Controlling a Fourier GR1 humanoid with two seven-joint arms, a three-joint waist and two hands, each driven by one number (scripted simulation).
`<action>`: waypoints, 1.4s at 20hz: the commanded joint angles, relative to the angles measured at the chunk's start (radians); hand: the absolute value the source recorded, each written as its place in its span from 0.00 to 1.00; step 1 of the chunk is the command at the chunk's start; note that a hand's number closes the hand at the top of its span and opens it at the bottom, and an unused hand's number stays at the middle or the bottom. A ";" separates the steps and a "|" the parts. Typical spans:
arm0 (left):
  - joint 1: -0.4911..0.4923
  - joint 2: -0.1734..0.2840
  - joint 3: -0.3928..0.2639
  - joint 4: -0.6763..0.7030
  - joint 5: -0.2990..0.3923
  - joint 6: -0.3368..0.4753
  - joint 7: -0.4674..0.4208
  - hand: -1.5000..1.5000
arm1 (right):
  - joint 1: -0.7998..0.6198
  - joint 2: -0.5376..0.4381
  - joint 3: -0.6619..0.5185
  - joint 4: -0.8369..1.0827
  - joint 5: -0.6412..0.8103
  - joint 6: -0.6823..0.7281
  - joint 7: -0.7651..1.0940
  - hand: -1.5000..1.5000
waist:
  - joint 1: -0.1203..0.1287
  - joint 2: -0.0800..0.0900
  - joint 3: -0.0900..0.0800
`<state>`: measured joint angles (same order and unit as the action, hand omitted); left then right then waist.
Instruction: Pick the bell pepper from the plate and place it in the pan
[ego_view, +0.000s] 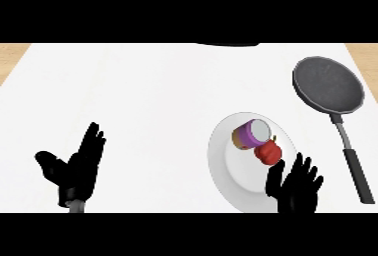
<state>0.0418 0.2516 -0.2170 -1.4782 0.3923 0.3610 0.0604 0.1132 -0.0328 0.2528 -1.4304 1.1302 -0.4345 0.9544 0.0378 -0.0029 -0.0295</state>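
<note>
Bell pepper (269, 152), red and small, lies on the white plate (225, 170), toward the plate's right half; just beside it, up and to the left, sits a purple-topped cup-like thing (251, 135) with a tan side, and the two look to be touching, though I cannot tell for sure; the plate rests on the white counter (148, 100), right of the middle and near the lower edge of the view.

Right hand (295, 187) shows at the plate's lower right, its fingers straight and spread, pointing up toward the pepper; the fingertips lie just below the pepper and hold nothing; whether the thumb touches the pepper I cannot tell; the hand covers part of the plate's lower right rim.

Left hand (74, 167) rests at the lower left, well apart from the plate; it is wide, fingers up, thumb splayed out to the left, nothing in it.

Pan (328, 84), dark grey and round, lies at the upper right of the counter, apart from the plate; its black handle (353, 165) runs down toward the lower right, passing just right of the right hand; nothing lies in the pan.
</note>
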 joint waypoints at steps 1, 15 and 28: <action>0.016 -0.006 0.001 0.024 0.010 -0.009 0.006 0.50 | -0.124 0.031 0.003 -0.012 0.083 0.277 0.256 0.00 | -0.006 0.008 0.022; -0.001 -0.033 0.034 0.053 0.003 -0.019 0.006 0.50 | -0.343 0.032 0.027 -0.026 0.130 0.464 0.443 0.00 | -0.035 0.004 0.029; 0.036 -0.074 0.023 0.003 -0.056 0.014 0.033 0.50 | -0.368 0.032 0.040 0.107 0.181 0.390 0.271 1.00 | -0.031 0.003 0.030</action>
<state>0.0610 0.2030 -0.1670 -1.4556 0.3637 0.3348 0.0553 -0.2376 -0.0064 0.2797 -1.4008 1.2779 -0.0253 1.1168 0.0047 -0.0184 -0.0052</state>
